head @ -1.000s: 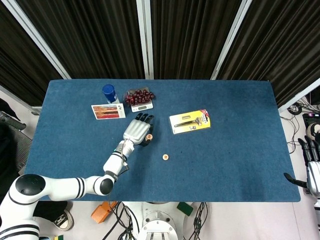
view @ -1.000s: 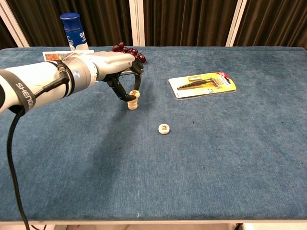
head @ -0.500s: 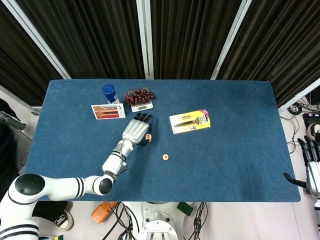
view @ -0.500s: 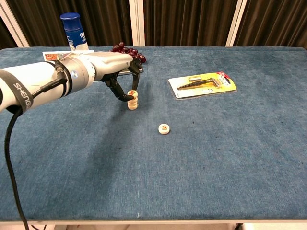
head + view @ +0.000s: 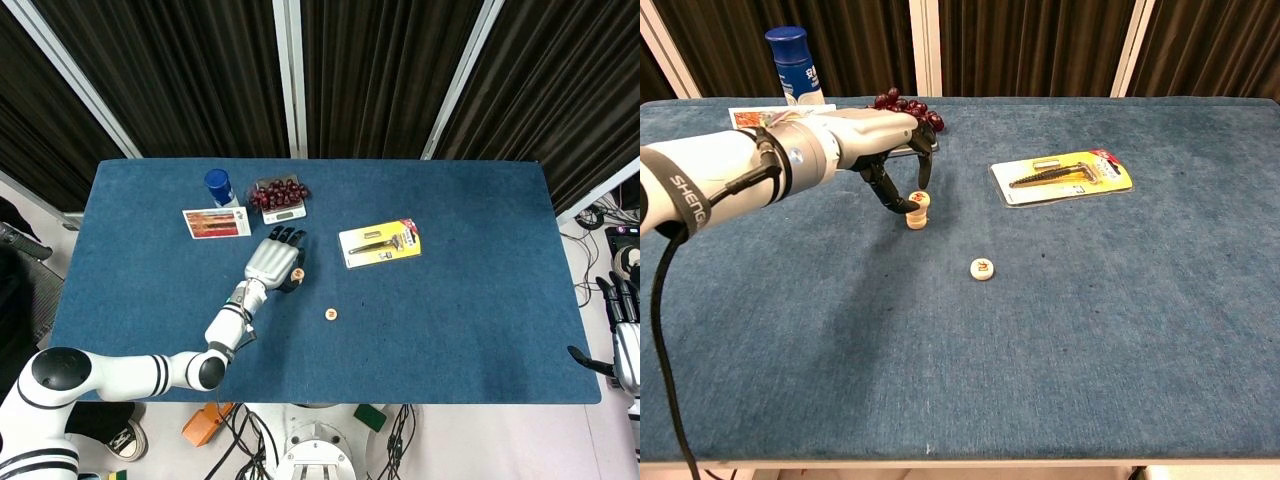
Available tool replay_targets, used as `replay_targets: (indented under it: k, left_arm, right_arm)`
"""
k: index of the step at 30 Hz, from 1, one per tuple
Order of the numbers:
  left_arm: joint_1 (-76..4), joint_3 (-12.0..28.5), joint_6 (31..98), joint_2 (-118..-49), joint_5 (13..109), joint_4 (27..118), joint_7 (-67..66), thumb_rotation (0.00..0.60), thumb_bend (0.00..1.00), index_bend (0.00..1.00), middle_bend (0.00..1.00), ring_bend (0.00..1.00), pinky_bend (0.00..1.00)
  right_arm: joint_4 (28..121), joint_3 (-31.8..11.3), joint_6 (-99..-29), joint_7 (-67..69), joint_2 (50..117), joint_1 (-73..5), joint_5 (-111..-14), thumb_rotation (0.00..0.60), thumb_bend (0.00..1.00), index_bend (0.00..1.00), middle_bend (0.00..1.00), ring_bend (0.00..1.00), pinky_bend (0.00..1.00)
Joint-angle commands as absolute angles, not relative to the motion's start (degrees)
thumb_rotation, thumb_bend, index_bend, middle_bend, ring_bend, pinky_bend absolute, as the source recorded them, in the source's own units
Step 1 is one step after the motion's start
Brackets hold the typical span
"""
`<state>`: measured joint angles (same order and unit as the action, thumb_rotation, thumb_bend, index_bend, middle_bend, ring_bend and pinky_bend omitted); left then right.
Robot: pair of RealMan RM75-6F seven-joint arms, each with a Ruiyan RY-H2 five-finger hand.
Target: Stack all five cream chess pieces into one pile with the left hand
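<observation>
Stack: the short pile of cream round chess pieces (image 5: 917,210) stands on the blue felt table (image 5: 1060,340), right under my fingertips.
My left hand (image 5: 872,135): it arches over the pile, dark fingers (image 5: 880,185) curved down beside the top piece; I cannot tell whether they pinch it or have let go.
Loose piece: one cream chess piece with a red mark (image 5: 982,268) lies flat, well apart from the pile, nearer the front edge.
Around: dark red grapes on a small scale (image 5: 280,194), a blue-capped bottle (image 5: 219,185), a colourful card (image 5: 216,222) behind my hand; a yellow-backed tool pack (image 5: 1062,176) off to the right.
My right hand (image 5: 622,320): raised beside the table's edge, holding nothing, fingers apart.
</observation>
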<state>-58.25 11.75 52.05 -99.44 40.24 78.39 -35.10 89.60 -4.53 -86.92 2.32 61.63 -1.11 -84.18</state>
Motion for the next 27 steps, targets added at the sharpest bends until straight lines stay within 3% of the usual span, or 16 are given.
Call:
replay_targets:
  k: [1,7,13,20,27]
  left_arm:
    - [-58.2,11.7,52.1,-99.3,40.3,78.5,-35.0,0.600,0.30,0.42,0.05,0.00,0.00]
    - [-57.3,11.4,54.2,-98.0,43.6,81.9,-33.8,0.600,0.30,0.42,0.05,0.00,0.00]
    - [-56.1,8.6,56.7,-97.6,50.9,86.4,-33.8,0.600,0.30,0.42,0.05,0.00,0.00]
    - [-56.3,6.2,57.2,-101.5,55.0,86.8,-36.1,0.600,0.30,0.42,0.04,0.00,0.00]
    - [-57.1,7.0,56.2,-105.0,53.7,83.8,-38.5,0.600,0.30,0.42,0.04,0.00,0.00]
  right_arm:
    - [89.6,-4.5,-87.0,2.4,61.6,-1.1,-84.2,0.600,0.15,0.00,0.02,0.00,0.04]
    - [89.5,-4.6,-87.1,2.5,61.6,-1.1,-84.3,0.600,0.15,0.00,0.02,0.00,0.04]
    - [89.4,-4.5,-86.9,2.3,61.9,-1.3,-84.6,0.600,0.15,0.00,0.02,0.00,0.04]
    - [89.5,-4.4,-87.3,2.3,61.8,-1.1,-84.8,0.600,0.15,0.00,0.02,0.00,0.04]
    - [89.2,-4.2,-87.8,2.7,61.9,-0.7,-85.0,0.600,0.15,0.00,0.02,0.00,0.04]
